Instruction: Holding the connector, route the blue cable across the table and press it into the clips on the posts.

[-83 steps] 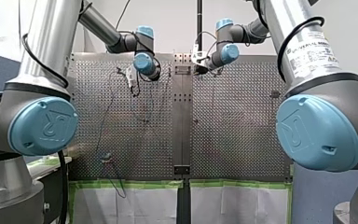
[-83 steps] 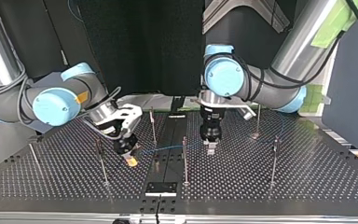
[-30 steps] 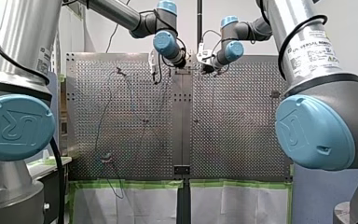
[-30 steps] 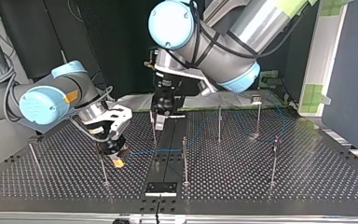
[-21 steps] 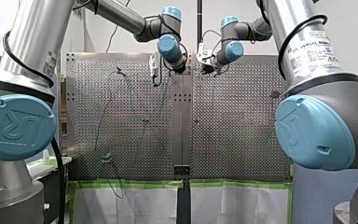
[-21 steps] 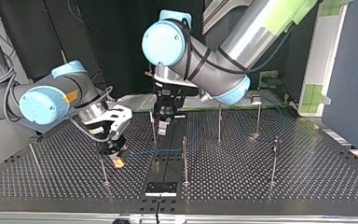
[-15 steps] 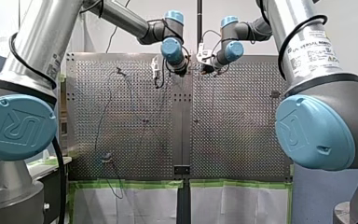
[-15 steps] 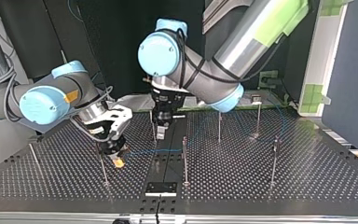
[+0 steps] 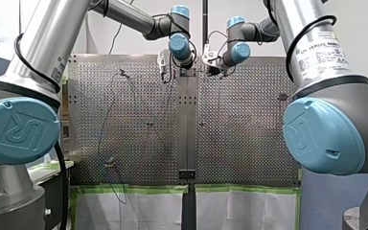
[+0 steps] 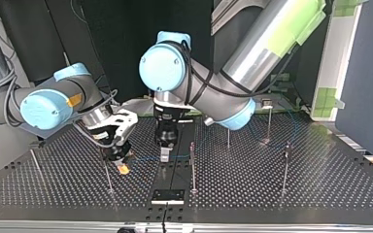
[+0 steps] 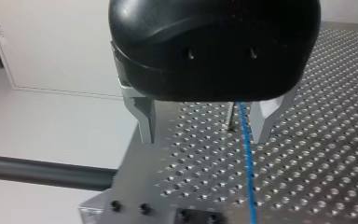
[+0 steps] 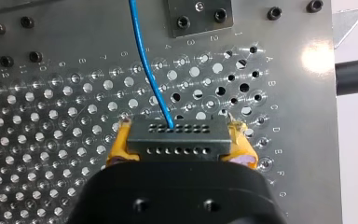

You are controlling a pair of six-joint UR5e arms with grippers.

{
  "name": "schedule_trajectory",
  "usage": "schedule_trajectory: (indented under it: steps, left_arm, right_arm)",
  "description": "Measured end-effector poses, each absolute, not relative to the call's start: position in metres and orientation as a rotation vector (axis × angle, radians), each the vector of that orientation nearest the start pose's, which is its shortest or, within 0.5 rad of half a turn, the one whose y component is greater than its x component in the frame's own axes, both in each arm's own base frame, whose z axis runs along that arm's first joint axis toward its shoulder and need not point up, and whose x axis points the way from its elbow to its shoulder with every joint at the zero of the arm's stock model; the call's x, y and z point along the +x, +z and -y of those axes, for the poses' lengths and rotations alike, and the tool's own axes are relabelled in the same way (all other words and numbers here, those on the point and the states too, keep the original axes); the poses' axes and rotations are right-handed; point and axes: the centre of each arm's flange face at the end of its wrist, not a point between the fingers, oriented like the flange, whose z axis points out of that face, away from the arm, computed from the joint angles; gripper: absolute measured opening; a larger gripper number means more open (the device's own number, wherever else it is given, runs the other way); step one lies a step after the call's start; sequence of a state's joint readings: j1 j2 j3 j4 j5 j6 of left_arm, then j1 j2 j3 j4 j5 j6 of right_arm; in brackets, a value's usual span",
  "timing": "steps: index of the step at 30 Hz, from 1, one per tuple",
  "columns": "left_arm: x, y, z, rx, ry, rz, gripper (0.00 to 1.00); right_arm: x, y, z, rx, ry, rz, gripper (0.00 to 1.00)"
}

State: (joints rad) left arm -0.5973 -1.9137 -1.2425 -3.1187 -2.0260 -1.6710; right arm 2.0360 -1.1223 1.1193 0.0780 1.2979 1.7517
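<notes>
Table [image 10: 281, 194]: big and grey, full of little holes. Thin posts [image 10: 192, 165] stand on it.
My left arm [image 10: 252, 58]: comes in to the middle of the table in the top view.
My right arm [image 10: 48, 107]: low over the table, at 9 o'clock from the middle.
Left gripper [image 11: 204, 136]: its fingers are wide apart and hold nothing. The blue cable [image 11: 246, 158] runs between them, close to one finger. I think it should go down slow and straight, then close only when the cable sits right in the gap.
Right gripper [image 10: 121, 164]: squeezed tight on the connector [image 12: 177, 139] with its yellow pads. It should hold firm and not tug.
Posts: the middle one is near the left gripper, at 3 o'clock from it. The cable has to go into its clip, which is too small to see.
Connector: a small dark block, just above the table.
Blue cable: runs from the connector toward 3 o'clock, under the left gripper. A moment ago that gripper was a little way off at 3 o'clock. It has swung in over the cable.
</notes>
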Motion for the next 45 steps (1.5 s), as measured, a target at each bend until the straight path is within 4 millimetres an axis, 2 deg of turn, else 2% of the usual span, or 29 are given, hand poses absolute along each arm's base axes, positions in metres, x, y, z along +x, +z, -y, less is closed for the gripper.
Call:
schedule_trajectory:
  steps: [4,17,25,31,40,41,42,43,44,45]
  left_arm:
    - [0.474,0.442,0.43,0.044,-0.188,-1.588,1.0]
    - [0.496,0.422,0.428,0.031,-0.169,-1.594,1.0]
    - [0.512,0.425,0.433,0.018,-0.173,-1.575,1.0]
    - [0.521,0.412,0.437,0.026,-0.163,-1.597,1.0]
    - [0.52,0.407,0.435,0.005,-0.114,-1.616,1.0]
    - [0.52,0.407,0.435,0.004,-0.108,-1.618,0.92]
    - [0.519,0.406,0.435,0.003,-0.102,-1.62,0.92]
    - [0.518,0.406,0.434,0.003,-0.096,-1.623,0.71]
    - [0.518,0.406,0.435,0.003,-0.093,-1.624,0.58]
    - [0.517,0.406,0.435,0.003,-0.092,-1.625,0.58]
  right_arm:
    - [0.441,0.44,0.522,-2.324,-2.364,-1.319,0.0]
    - [0.441,0.44,0.522,-2.325,-2.364,-1.319,0.0]
    - [0.441,0.44,0.522,-2.325,-2.365,-1.318,0.0]
    - [0.442,0.44,0.522,-2.325,-2.365,-1.318,0.0]
    - [0.442,0.44,0.522,-2.324,-2.366,-1.315,0.0]
    - [0.442,0.44,0.521,-2.323,-2.366,-1.316,0.0]
    - [0.442,0.44,0.521,-2.323,-2.365,-1.316,0.0]
    - [0.442,0.44,0.521,-2.323,-2.365,-1.316,0.0]
    - [0.442,0.44,0.521,-2.323,-2.365,-1.316,0.0]
    - [0.442,0.44,0.521,-2.323,-2.365,-1.316,0.0]
